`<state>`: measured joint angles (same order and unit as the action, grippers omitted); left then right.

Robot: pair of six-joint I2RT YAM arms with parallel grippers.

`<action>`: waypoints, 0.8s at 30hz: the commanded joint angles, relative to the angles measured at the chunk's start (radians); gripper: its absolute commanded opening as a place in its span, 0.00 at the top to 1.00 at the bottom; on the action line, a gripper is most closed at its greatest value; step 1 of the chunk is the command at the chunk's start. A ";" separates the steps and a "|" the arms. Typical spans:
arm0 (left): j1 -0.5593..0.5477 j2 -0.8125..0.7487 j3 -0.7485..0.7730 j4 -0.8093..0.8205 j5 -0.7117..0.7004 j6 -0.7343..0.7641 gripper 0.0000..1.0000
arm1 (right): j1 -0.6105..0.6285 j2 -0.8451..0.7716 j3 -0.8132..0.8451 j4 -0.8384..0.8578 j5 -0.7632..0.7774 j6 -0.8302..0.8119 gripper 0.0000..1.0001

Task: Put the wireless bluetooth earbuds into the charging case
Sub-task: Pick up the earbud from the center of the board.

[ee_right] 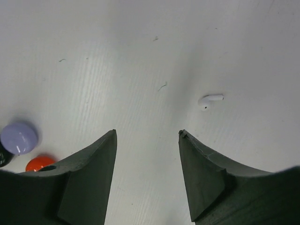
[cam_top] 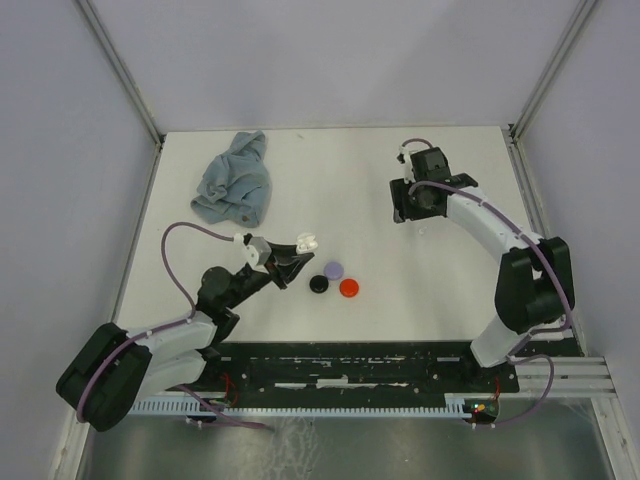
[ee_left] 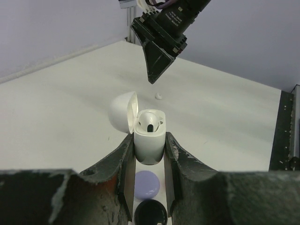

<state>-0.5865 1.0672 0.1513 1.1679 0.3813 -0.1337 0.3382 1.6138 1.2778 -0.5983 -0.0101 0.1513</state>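
Lying on its side on the white surface (cam_top: 330, 180), one white earbud (ee_right: 211, 100) shows as a small stemmed piece with a dark dot near its head, just beyond the finger tips of the right claw (ee_right: 147, 136), whose jaws stand apart with nothing between them. Well away to the left, the left claw (ee_left: 149, 140) is clamped on the white charging case (ee_left: 150, 147), held upright with its domed lid (ee_left: 123, 112) flipped back. A rounded white shape with a dark slot sits in its mouth, though I cannot tell what it is. Close by lie a lavender disc (cam_top: 333, 269), a black disc (cam_top: 318, 284) and a red disc (cam_top: 349, 288). A blue-grey cloth (cam_top: 235, 180) sits crumpled at the far left, and pale walls (cam_top: 330, 60) on metal posts (cam_top: 120, 70) close in the surface.
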 commanded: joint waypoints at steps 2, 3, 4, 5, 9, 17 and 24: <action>0.004 -0.001 0.011 -0.042 -0.020 0.083 0.97 | -0.113 0.125 0.042 0.091 -0.073 -0.003 0.36; 0.004 -0.004 0.011 -0.048 -0.022 0.089 0.97 | -0.132 0.152 0.053 0.098 -0.083 -0.004 0.36; 0.003 -0.007 0.011 -0.054 -0.024 0.093 0.97 | -0.148 0.178 0.065 0.101 -0.090 -0.004 0.36; 0.004 -0.011 0.010 -0.056 -0.026 0.095 0.97 | -0.164 0.205 0.077 0.101 -0.098 -0.003 0.36; 0.003 -0.020 0.011 -0.065 -0.025 0.100 0.97 | -0.202 0.287 0.113 0.100 -0.123 -0.014 0.36; 0.003 -0.018 0.016 -0.069 -0.012 0.097 0.97 | -0.240 0.356 0.104 0.121 -0.198 -0.049 0.36; 0.004 -0.024 0.016 -0.073 -0.007 0.096 0.97 | -0.242 0.363 0.078 0.076 -0.200 -0.040 0.38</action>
<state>-0.5846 1.0641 0.1509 1.0698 0.3679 -0.0792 0.0998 1.9747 1.3533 -0.5091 -0.1875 0.1146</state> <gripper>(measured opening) 0.336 0.633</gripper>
